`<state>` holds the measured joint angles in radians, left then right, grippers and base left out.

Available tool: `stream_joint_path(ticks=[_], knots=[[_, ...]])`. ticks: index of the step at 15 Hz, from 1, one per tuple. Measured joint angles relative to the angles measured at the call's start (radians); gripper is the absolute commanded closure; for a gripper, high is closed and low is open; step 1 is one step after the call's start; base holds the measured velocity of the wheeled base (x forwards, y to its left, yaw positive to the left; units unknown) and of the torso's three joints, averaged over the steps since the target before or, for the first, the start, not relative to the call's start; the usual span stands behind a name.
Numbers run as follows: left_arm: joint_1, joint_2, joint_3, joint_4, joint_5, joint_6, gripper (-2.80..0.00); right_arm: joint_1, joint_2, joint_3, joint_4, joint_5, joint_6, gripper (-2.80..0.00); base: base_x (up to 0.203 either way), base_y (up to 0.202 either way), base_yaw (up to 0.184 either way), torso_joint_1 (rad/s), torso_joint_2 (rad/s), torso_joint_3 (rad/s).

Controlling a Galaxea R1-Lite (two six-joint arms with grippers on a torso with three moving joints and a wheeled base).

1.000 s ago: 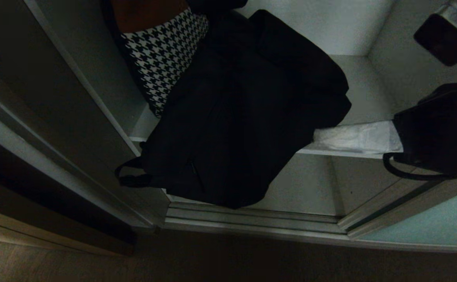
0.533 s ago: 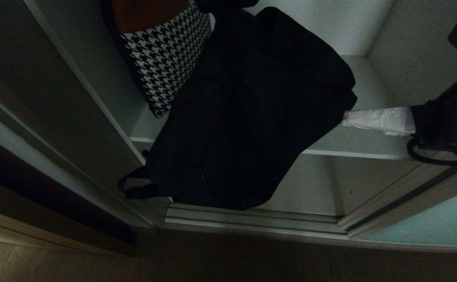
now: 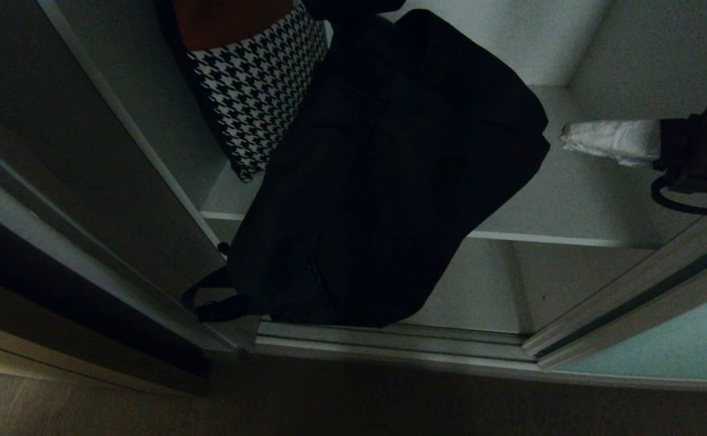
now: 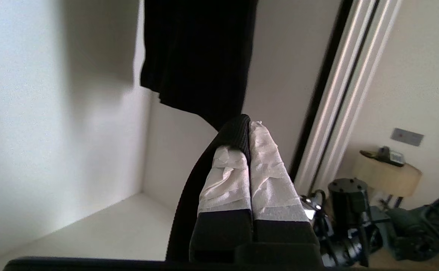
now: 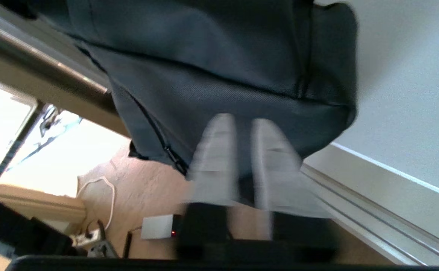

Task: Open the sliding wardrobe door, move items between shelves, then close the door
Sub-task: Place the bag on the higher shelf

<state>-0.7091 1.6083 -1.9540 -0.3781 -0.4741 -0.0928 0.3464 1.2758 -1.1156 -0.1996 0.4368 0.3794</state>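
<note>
The bag (image 3: 389, 175) hangs over the shelf (image 3: 571, 200), its strap pinched in the left gripper's (image 4: 247, 130) jaws; the right gripper (image 5: 242, 124), jaws slightly spread, looks free. Next: lowering it down.

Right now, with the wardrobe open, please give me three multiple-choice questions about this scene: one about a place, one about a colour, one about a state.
1. Where is the houndstooth cushion?
A. On the floor
B. On the shelf, left of the black bag
C. Outside the wardrobe

2. What colour is the glass of the sliding door?
A. Pale teal
B. Red
C. Yellow

3. How is the left gripper?
A. Wide open
B. Shut on nothing
C. Shut on a black strap

Answers: B, it leans in the shelf's left corner; A, the panel at lower right is teal; C, the taped fingers pinch the strap.
</note>
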Motion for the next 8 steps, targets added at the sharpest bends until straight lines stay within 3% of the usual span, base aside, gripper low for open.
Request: stream_joint_path(ticks=[5, 8], knots=[[-0.046, -0.002, 0.0, 0.013, 0.003, 0.0, 0.0, 0.009, -0.03, 0.07, -0.002, 0.018, -0.035, -2.8, 0.0, 0.0, 0.0, 0.0, 0.0, 0.0], [-0.063, -0.001, 0.0, 0.015, 0.003, 0.0, 0.0, 0.012, -0.022, 0.102, -0.027, 0.091, -0.038, -2.8, 0.0, 0.0, 0.0, 0.0, 0.0, 0.0]])
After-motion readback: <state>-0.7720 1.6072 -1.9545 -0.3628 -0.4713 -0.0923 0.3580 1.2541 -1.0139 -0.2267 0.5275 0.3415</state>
